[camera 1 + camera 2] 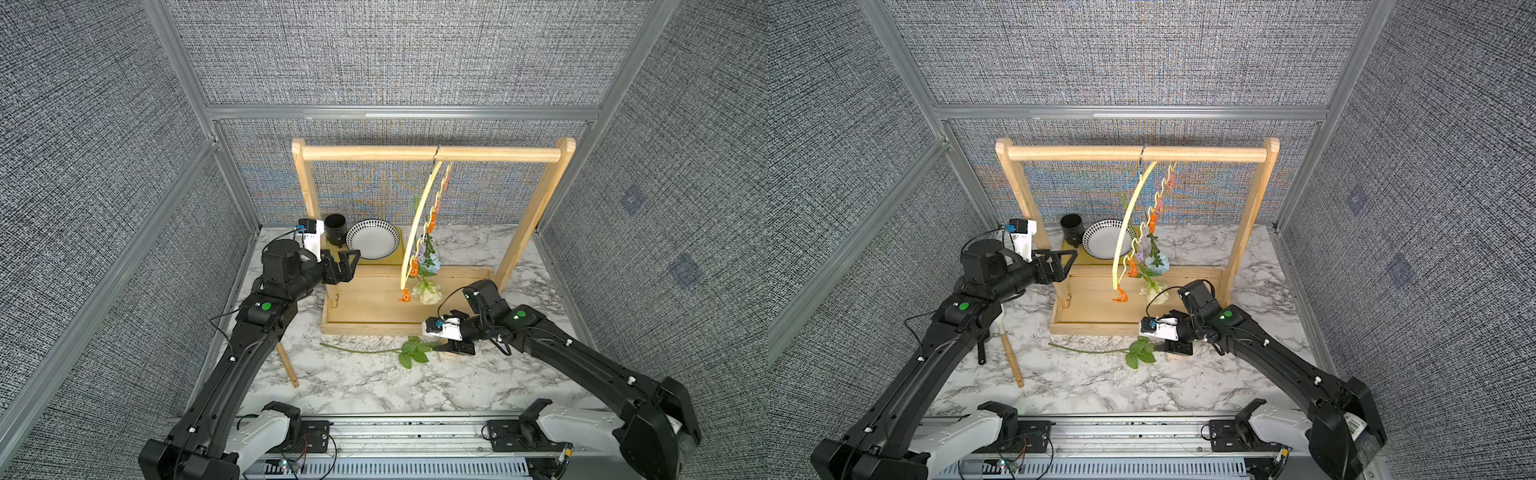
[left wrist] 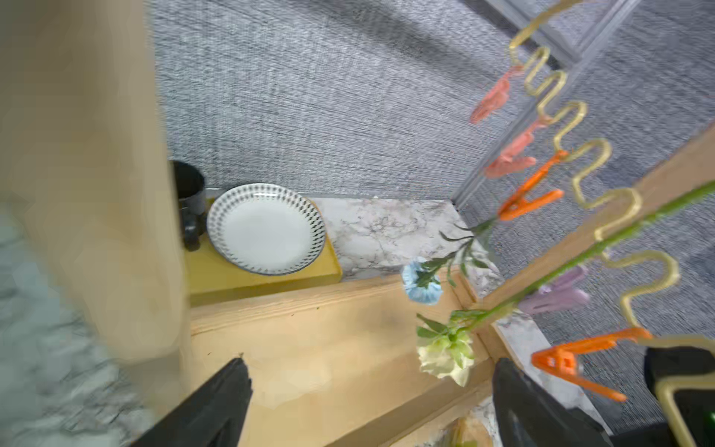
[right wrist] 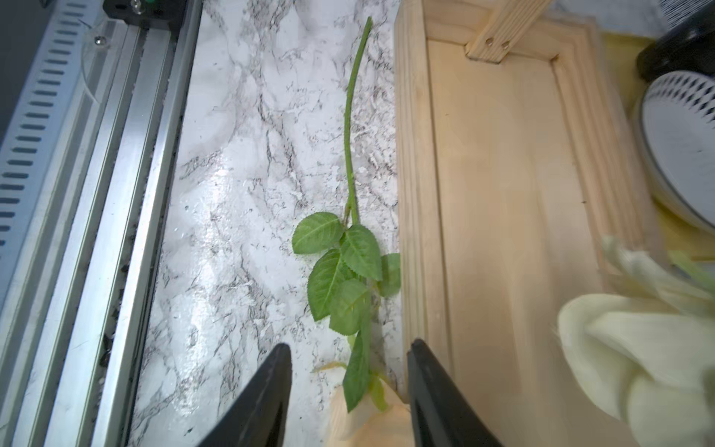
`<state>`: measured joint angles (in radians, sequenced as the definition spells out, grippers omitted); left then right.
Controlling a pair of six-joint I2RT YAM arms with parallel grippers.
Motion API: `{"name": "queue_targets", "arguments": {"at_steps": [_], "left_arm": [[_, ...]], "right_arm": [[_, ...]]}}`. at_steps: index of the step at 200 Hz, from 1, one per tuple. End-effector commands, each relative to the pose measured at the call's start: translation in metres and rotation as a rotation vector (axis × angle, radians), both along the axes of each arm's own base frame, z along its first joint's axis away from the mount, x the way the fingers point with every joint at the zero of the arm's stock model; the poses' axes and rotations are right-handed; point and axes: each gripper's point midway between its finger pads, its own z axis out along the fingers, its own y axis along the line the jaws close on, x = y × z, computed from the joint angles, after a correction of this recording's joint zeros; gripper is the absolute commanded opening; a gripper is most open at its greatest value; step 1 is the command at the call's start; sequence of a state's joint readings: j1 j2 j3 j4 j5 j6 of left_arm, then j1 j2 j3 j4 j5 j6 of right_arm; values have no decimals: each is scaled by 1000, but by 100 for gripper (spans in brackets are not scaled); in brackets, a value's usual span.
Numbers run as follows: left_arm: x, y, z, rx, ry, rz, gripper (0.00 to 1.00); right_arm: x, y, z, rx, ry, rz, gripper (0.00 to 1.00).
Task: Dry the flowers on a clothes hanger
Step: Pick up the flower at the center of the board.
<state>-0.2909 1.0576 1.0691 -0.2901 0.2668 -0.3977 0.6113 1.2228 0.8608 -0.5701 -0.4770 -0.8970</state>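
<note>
**Right gripper** (image 3: 353, 344): positioned low over the marble table (image 1: 374, 386). The jaws stand about half open, 1 finger on each side of the peach bloom (image 3: 369, 425) of the loose flower (image 3: 350, 127). A gap shows at 1 finger; contact at the other cannot be confirmed. The loose flower lies flat on the table, just on the near side of the wooden tray (image 1: 365, 307). Its stem points left, and its leaves sit just left of the fingertips.

**Left gripper** (image 1: 347, 266): raised, jaws spread fully apart, holding nothing. It sits beside the left post of the wooden rack (image 1: 415, 154).

**Clothes hanger** (image 1: 417, 216): hung by its hook from the rack's top bar, near the middle, turned so that its 2 ends point near and far. 2 flowers hang head down from its wavy bar:
- the light blue flower (image 2: 421, 280), held by an orange clip (image 2: 530, 201);
- the cream flower (image 2: 447, 356), on the near side of the blue one.

The near-end clip (image 1: 404, 296), also orange, holds nothing.

**Surroundings**: a patterned plate (image 1: 372, 239) and a black mug (image 1: 334, 228) stand at the far left, behind the tray.
</note>
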Motion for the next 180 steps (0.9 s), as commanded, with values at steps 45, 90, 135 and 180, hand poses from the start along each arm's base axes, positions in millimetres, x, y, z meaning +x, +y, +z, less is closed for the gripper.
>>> {"name": "queue_targets", "arguments": {"at_steps": [45,90,135,180], "left_arm": [[-10,74,-37,81,146,372,100],[-18,103,-47,102,184,512,100],[-24,116,-52,86,191,581,100],[-25,118,-53,76,192,589,100]], "right_arm": [[8,6,-38,-174,-33,16,51],[15,13,-57,-219,-36,-7,49],[25,6,-74,-257,-85,-61,48],[29,10,-85,-259,-72,-82,48]]}}
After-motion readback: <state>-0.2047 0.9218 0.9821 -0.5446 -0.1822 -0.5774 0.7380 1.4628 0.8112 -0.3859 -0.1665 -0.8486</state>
